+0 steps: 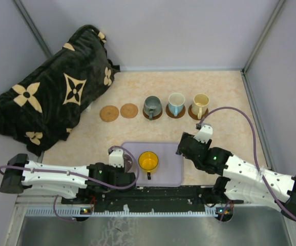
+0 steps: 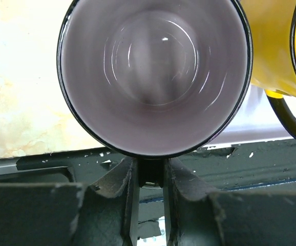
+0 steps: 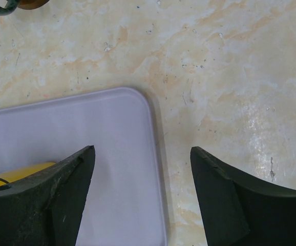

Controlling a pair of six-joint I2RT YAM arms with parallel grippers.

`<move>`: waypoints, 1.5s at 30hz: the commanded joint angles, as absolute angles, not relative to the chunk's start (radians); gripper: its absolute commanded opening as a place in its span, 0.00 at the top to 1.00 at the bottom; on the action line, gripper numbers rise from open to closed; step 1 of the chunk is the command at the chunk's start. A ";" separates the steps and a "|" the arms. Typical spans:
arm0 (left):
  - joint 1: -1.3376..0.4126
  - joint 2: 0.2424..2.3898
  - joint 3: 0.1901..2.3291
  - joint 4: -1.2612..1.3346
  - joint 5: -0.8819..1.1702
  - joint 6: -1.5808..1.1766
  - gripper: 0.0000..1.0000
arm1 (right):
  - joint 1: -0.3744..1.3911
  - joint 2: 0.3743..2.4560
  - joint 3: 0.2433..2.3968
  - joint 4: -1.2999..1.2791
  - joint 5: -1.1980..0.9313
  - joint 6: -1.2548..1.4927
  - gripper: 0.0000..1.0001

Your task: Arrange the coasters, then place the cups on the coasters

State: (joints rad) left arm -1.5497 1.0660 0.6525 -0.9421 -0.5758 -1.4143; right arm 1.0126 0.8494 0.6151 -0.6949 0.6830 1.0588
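The left end effector [image 2: 148, 171] lay low at the near left corner of the tray [image 1: 168, 154]. Its fingers [image 2: 125, 179] were pressed nearly together on a dark piece just under the rim of the mauve cup [image 2: 153, 77], which looked like the cup's handle. The wrist view looked straight into the open mouth of that cup. From above the cup was mostly hidden by the arm. Whether its base touched the tray could not be told.

The yellow cup [image 1: 148, 161] stood upright near the middle of the tray, just beside the mauve cup, with its dark handle toward the near edge.

The right end effector [image 3: 143, 151] hung over the tray's right edge with its fingers spread wide and nothing between them. Under them were only the tray's rounded corner and bare counter [image 1: 214, 87].

Farther back on the counter five coasters lay in a row. The two on the left [image 1: 109, 113] [image 1: 129, 110] were bare and lay just beside each other. The other three each carried a cup: the grey-green cup [image 1: 152, 106], then the blue cup [image 1: 176, 103], then the cream cup [image 1: 201, 104] at the right end. Their brown rims showed around the cups' bases.

A dark blanket [image 1: 56, 97] with pale flower shapes lay bunched at the far left corner, near the leftmost coaster.
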 commanded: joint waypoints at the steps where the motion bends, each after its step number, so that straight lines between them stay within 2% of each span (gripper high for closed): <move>1: -1.554 1.076 0.668 -0.986 -0.636 -1.423 0.89 | 1.019 0.848 0.611 -0.664 0.699 1.077 0.24; 13: -1.547 1.253 0.870 -1.107 -0.781 -1.318 0.91 | 1.019 0.835 0.596 -0.651 0.699 1.080 0.25; 20: -1.485 1.143 0.823 -1.029 -0.826 -1.274 0.92 | 1.019 0.808 0.583 -0.656 0.705 1.080 0.25; 28: -1.437 1.087 0.810 -1.008 -0.998 -1.218 0.92 | 1.019 0.815 0.579 -0.636 0.704 1.076 0.25; 31: -1.344 1.076 0.799 -0.869 -1.026 -1.036 0.92 | 1.019 0.829 0.582 -0.623 0.703 1.068 0.25; 38: -1.010 0.992 0.666 -0.187 -0.868 -0.431 0.92 | 1.019 0.849 0.583 -0.603 0.714 1.040 0.24; 45: -0.793 1.197 0.764 0.070 -0.653 -0.207 0.93 | 1.019 0.843 0.576 -0.599 0.745 1.034 0.23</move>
